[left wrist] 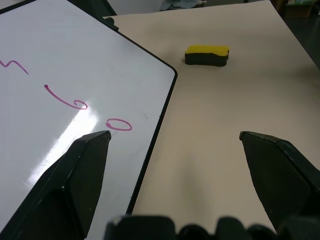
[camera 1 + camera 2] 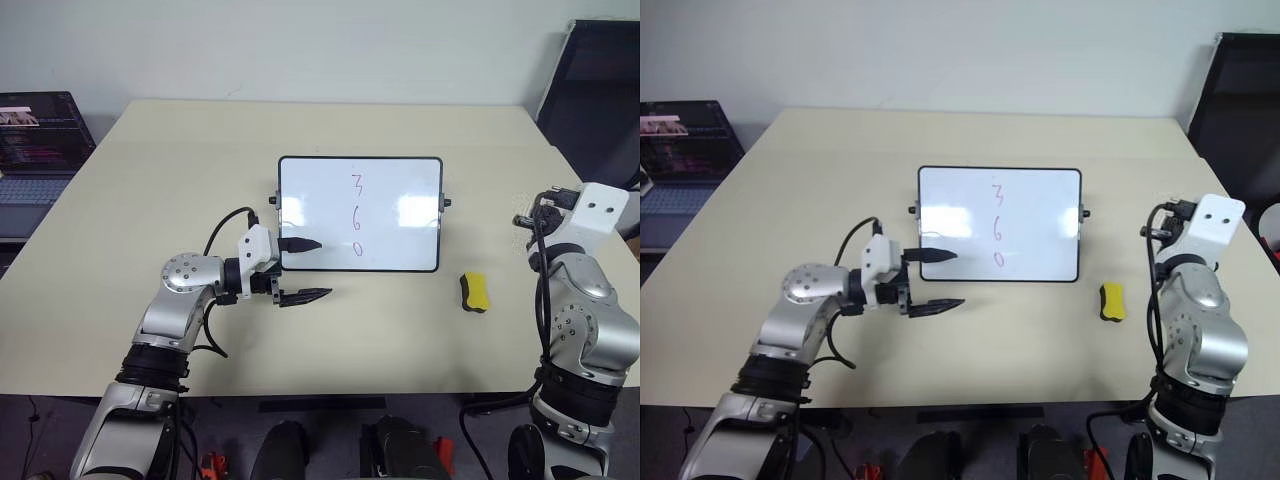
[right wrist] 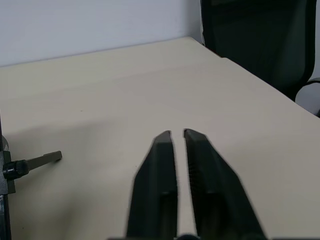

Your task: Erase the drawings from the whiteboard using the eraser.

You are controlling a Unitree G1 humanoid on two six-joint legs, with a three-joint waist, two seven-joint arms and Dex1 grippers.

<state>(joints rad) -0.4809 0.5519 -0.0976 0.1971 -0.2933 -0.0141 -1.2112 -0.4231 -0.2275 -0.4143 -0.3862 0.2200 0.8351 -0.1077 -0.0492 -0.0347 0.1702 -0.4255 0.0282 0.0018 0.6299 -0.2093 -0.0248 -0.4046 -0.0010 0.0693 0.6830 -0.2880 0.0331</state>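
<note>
Red digits (image 2: pixel 356 215) run in a column down the whiteboard (image 2: pixel 400 190), propped mid-table (image 2: pixel 150 150) in our head views; the yellow-and-black eraser (image 2: pixel 474 292) lies on the table off the board's right lower corner, the left gripper (image 2: pixel 304 270) spreads wide at the board's left lower corner, and the right arm's wrist casing hides its own fingers. From the left wrist we catch the board cut off at the frame edge, one finger (image 1: pixel 75 180) over its surface, eraser beyond. From the right wrist we note the right gripper (image 3: pixel 177 133) closed to a slit over bare table, holding nothing.
</note>
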